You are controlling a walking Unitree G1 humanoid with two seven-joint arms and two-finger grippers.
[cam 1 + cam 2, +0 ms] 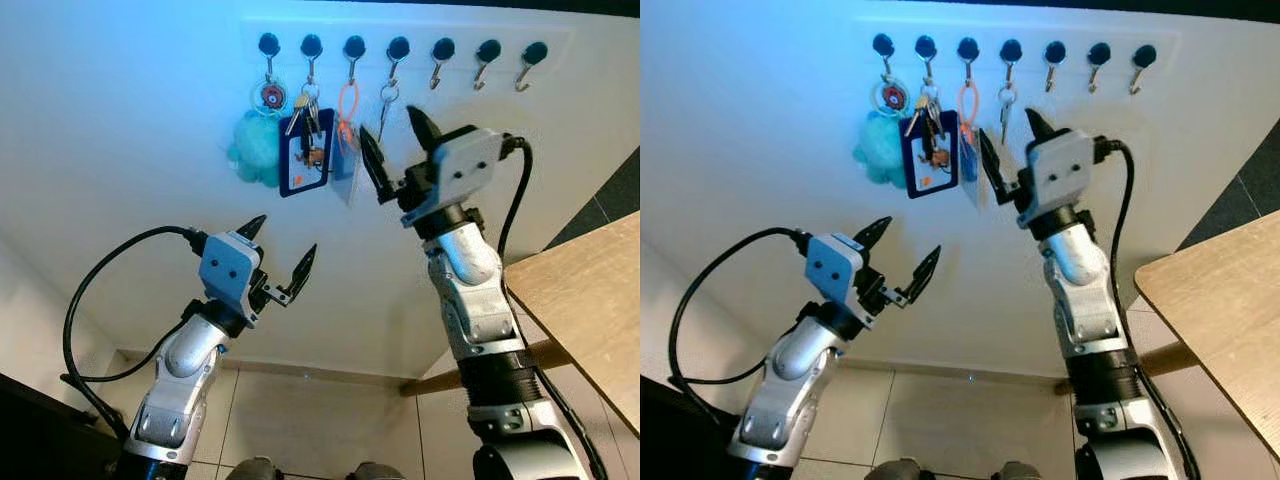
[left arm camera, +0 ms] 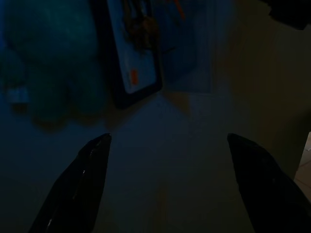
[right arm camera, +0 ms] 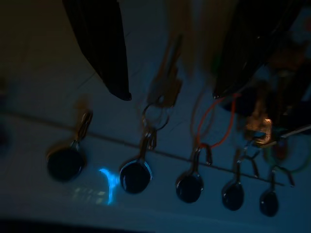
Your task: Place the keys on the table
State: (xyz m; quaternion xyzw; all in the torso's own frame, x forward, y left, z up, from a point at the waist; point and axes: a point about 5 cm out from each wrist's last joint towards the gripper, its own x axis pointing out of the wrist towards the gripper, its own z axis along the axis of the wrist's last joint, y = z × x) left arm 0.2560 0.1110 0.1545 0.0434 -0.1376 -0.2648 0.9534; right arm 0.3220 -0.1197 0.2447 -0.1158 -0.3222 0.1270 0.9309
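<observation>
wall hooks (image 1: pixel 398 48) hold keys (image 1: pixel 386 108); right hand (image 1: pixel 398 148) open, just beside them.

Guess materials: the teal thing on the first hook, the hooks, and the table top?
Teal ball: looks like soft plush or fake fur, going by its fuzzy, matte outline. Hooks: thin bent metal by the look of it, each under a glossy black round knob, probably plastic. Table: light wood or wood-look laminate, matte, with faint grain streaks; which of the two can't be told.
</observation>
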